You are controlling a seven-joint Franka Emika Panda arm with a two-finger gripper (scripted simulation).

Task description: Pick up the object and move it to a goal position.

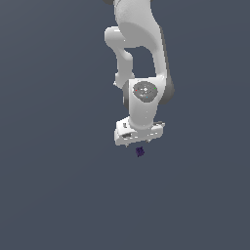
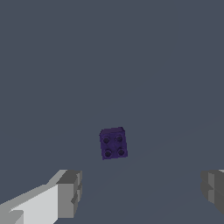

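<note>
The object is a tiny dark purple block [image 1: 140, 152] with four round studs on its face, lying on the flat grey surface. In the exterior view it sits just below the white gripper [image 1: 139, 140], whose fingers are mostly hidden under the hand. In the wrist view the block [image 2: 113, 143] lies ahead of the gripper [image 2: 142, 192], apart from both grey fingertips [image 2: 70, 192]. The jaws stand wide apart with nothing between them.
The white arm [image 1: 141, 58] reaches down from the top of the exterior view. The plain grey surface [image 1: 58, 185] spreads all round with nothing else on it in view.
</note>
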